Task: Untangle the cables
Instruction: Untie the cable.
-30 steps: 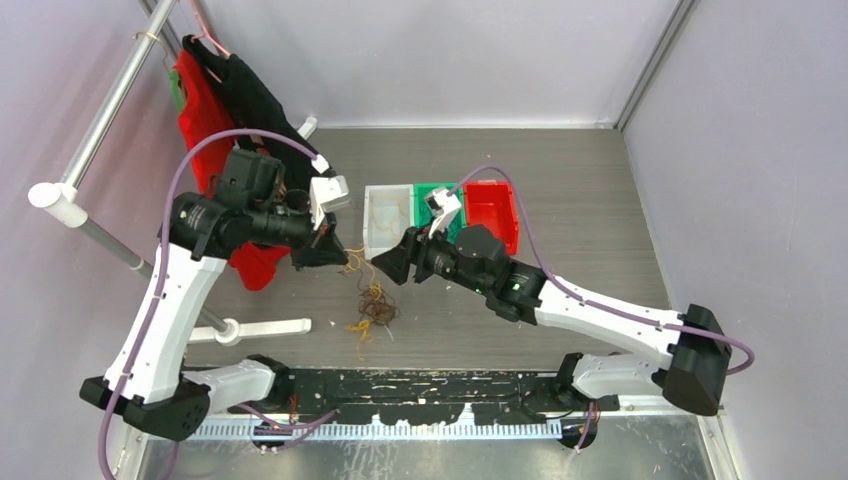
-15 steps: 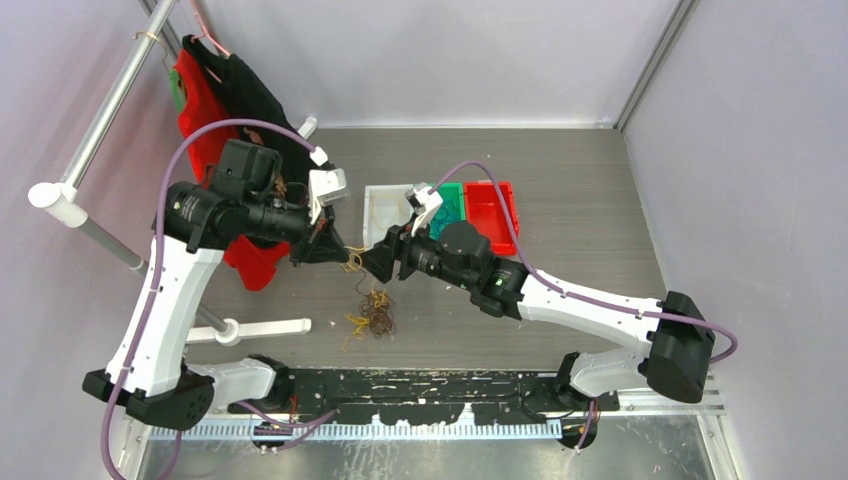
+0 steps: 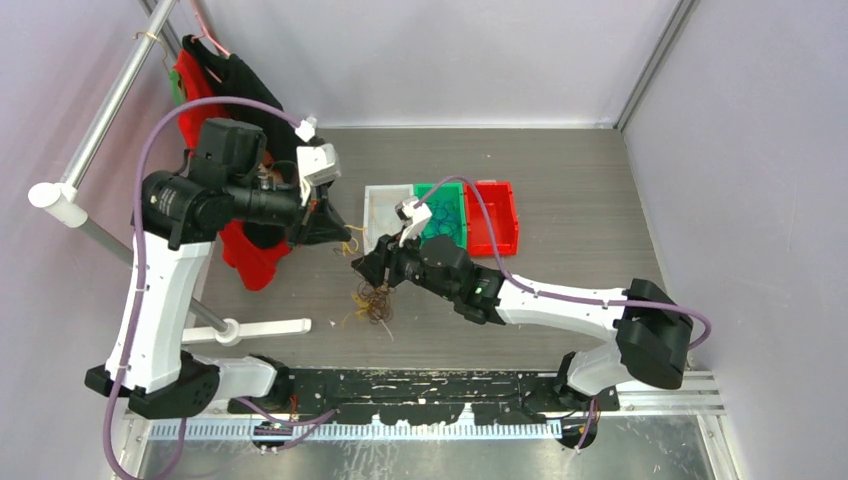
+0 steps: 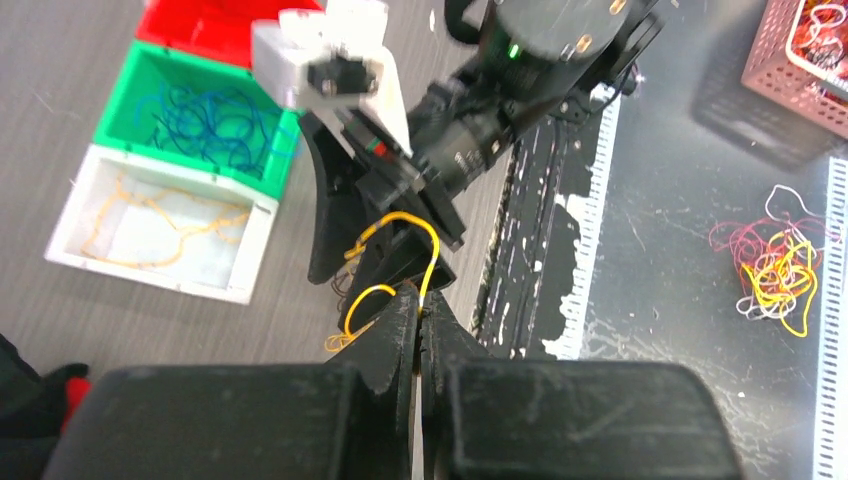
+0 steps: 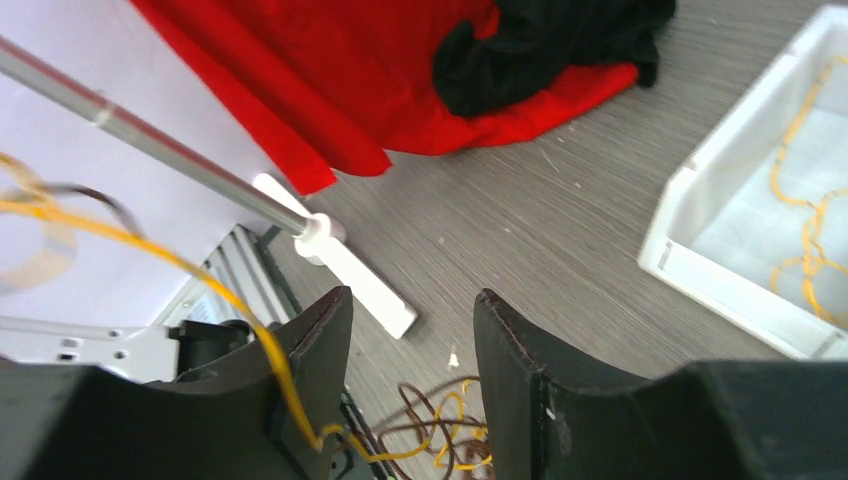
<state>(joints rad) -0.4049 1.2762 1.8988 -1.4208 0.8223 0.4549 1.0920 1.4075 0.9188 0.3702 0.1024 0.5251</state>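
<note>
A small tangle of brown and yellow cables [image 3: 375, 305] lies on the grey table in front of the bins; it shows low between the jaws in the right wrist view [image 5: 440, 430]. My left gripper [image 3: 342, 238] is shut on a yellow cable [image 4: 405, 255] and holds it lifted above the tangle. My right gripper [image 3: 362, 270] is open, well above the tangle and right of the left gripper. The yellow strand [image 5: 180, 265] runs past its left finger [image 5: 315, 355].
Three bins stand behind the tangle: a white bin [image 3: 385, 225] with yellow cables, a green bin [image 3: 445, 215] with blue cables, a red bin [image 3: 495, 215]. A clothes rack [image 3: 90, 235] with red and black garments [image 3: 225, 110] stands at the left; its foot [image 3: 270, 327] lies near the tangle.
My right gripper has moved left and down toward the tangle. My left gripper has risen with the yellow cable.
</note>
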